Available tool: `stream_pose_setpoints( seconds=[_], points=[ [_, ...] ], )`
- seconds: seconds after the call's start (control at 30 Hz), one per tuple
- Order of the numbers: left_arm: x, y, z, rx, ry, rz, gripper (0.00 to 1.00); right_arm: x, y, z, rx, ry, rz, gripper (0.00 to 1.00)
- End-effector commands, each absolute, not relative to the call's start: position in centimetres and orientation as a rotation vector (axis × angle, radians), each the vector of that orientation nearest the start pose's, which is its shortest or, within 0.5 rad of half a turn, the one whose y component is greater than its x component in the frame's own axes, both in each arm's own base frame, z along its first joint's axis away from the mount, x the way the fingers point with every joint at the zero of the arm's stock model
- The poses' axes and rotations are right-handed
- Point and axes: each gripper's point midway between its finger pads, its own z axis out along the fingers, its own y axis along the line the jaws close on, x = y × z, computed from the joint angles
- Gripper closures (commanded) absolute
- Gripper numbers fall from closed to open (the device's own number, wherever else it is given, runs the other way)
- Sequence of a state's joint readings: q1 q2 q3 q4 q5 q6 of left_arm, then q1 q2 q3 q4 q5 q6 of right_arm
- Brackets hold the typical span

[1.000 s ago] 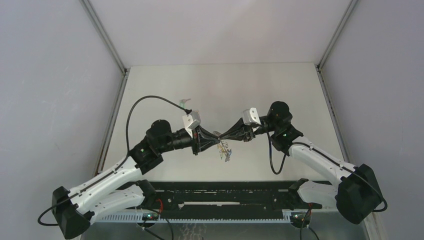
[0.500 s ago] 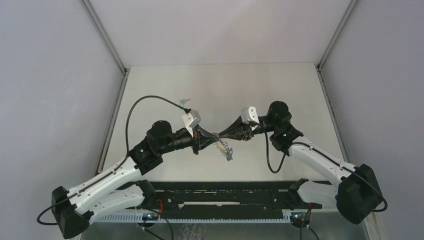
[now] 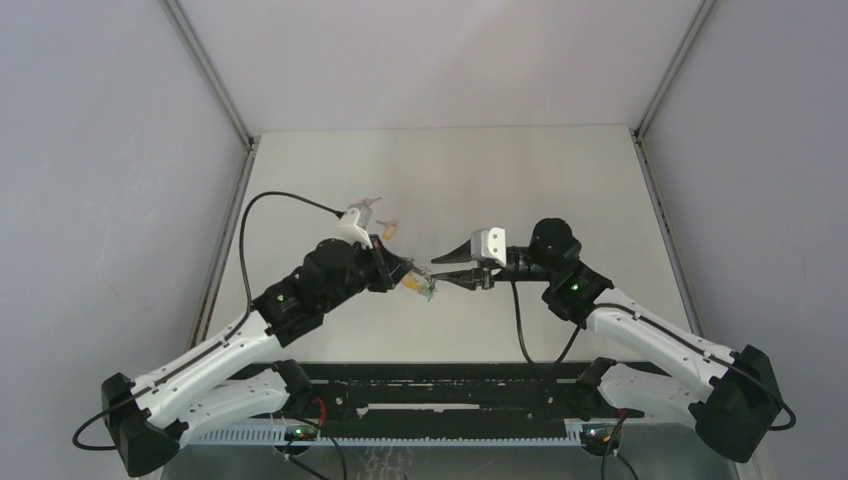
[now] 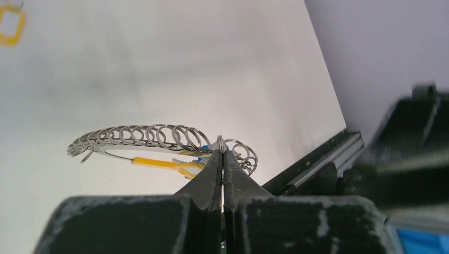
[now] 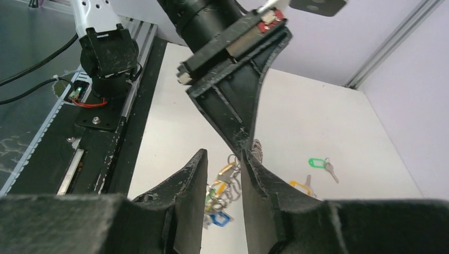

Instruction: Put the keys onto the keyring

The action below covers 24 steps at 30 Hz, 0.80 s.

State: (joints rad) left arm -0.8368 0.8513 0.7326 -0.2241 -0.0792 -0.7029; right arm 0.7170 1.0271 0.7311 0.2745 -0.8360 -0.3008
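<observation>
Hanging above the table [image 4: 159, 63], the keyring [image 4: 153, 138] runs sideways from the left gripper [image 4: 221, 156], jaws pressed together on it; right gripper [image 5: 223, 154] partly spread, holding nothing, just beside; keys [image 5: 317, 163] on table.

The keyring [image 4: 159, 138] is shiny silver metal, the table [image 4: 159, 58] smooth matt white, and the left gripper [image 4: 222, 156] rough black plastic.

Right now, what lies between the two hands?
The silvery metal chain-loop keyring, hanging from the shut left hand; clearest in the left wrist view.
</observation>
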Motion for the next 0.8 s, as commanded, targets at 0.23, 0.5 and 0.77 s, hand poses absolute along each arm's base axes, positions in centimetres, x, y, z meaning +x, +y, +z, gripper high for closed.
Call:
stream_pose_setpoints(
  seconds=[0.23,0.5,0.77],
  points=[
    [23.2,-22.2,24.6,-0.563,2.025,-0.925,1.00,19.8,35.3,23.4,-1.205,1.139,0.785,0.67],
    [23.3,-21.7,23.9,-0.774,2.003,-0.972,1.00,20.7,37.4,22.5,-1.098,1.138,0.746,0.65],
    [23.3,-21.8,24.0,-0.826,1.966,-1.031,1.00,21.8,38.3,22.0,-0.976,1.183,0.750,0.63]
  ],
)
